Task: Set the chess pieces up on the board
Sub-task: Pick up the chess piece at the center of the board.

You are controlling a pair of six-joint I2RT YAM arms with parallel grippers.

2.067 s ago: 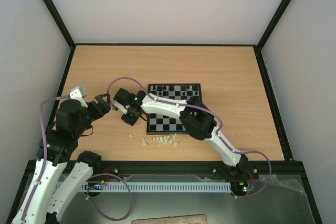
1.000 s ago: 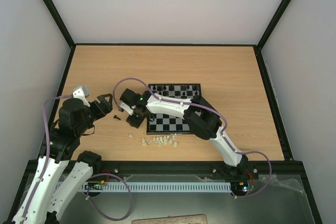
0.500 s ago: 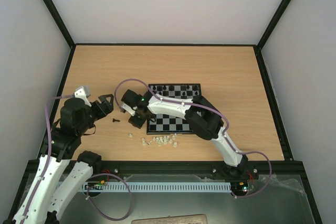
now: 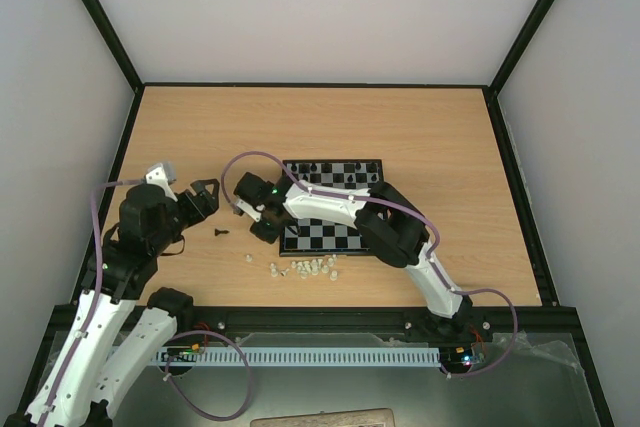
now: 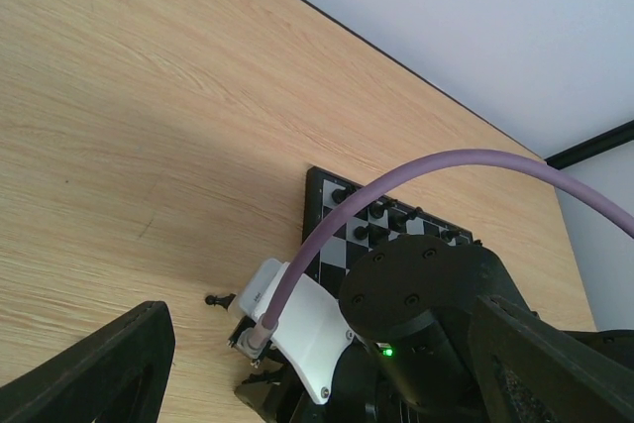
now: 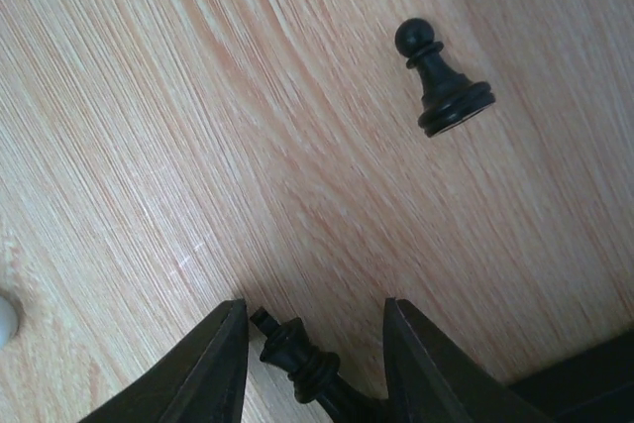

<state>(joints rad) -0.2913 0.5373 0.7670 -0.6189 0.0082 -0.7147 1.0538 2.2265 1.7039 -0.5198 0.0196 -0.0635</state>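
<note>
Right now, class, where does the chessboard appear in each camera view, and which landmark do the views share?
Top view: chessboard at centre, partly under the right arm.
Left wrist: chessboard upper middle, behind that arm.
Right wrist: not clearly in it.
Shared landmark: the wooden table, in all three.

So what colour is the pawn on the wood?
The pawn is black, clearest in right wrist view.

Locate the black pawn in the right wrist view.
Upper right of that view, on the table: the black pawn sits up-right of the right gripper and the black piece between its fingers.
</note>
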